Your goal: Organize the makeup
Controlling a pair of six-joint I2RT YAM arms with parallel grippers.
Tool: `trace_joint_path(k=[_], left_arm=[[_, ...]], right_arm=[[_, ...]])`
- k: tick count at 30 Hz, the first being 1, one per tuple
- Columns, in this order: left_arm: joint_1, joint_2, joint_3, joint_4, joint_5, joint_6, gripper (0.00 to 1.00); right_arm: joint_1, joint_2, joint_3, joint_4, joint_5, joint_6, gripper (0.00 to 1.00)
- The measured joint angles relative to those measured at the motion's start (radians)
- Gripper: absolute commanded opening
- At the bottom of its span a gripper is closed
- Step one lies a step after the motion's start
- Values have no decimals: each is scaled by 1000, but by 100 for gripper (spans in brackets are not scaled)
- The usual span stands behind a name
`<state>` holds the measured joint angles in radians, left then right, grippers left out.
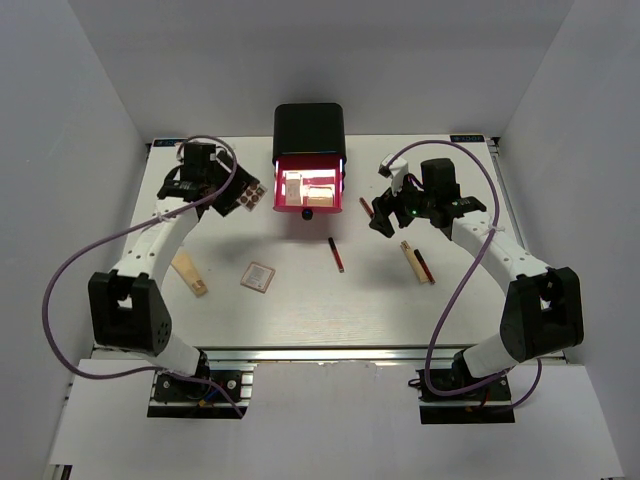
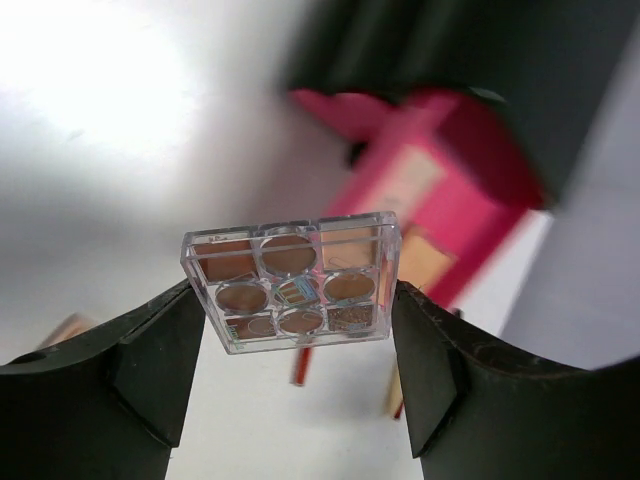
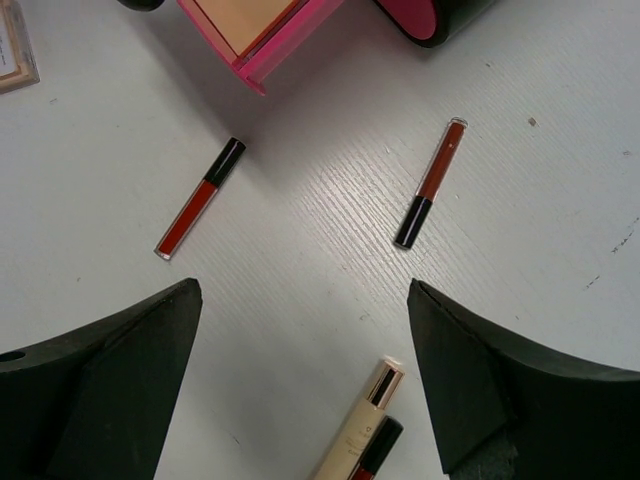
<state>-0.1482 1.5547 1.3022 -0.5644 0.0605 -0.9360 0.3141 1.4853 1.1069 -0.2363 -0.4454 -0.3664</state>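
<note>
Table (image 1: 330, 310): white; fine grain shows only in right wrist view.
Box (image 1: 310, 125): black, glossy, rounded; pink drawer (image 1: 308, 190) pulled out at its front.
Left gripper (image 2: 297, 300): clamped on palette (image 2: 292, 283), left of box. Palette is a clear plastic square with round tan pans; overhead view shows the pans too.
Right gripper (image 3: 302, 300): spread wide, holding nothing, right of box.
Red stick (image 3: 198, 212) and second red stick (image 3: 430, 183): slim, black-capped, flat in front of box.
</note>
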Motion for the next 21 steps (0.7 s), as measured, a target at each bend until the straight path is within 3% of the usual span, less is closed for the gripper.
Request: trace_joint_path(k=[4, 11, 17, 21], left_arm=[[-60, -10, 37, 108, 66, 81, 0], [-270, 314, 398, 62, 91, 261, 9], [-350, 506, 697, -88, 32, 393, 33], [-363, 552, 775, -164, -29, 460, 50]], right_arm=[[0, 0, 0, 0, -5, 0, 88], [0, 0, 0, -2, -12, 0, 88], [0, -14, -1, -3, -13, 0, 88], [0, -38, -8, -2, -14, 0, 89]])
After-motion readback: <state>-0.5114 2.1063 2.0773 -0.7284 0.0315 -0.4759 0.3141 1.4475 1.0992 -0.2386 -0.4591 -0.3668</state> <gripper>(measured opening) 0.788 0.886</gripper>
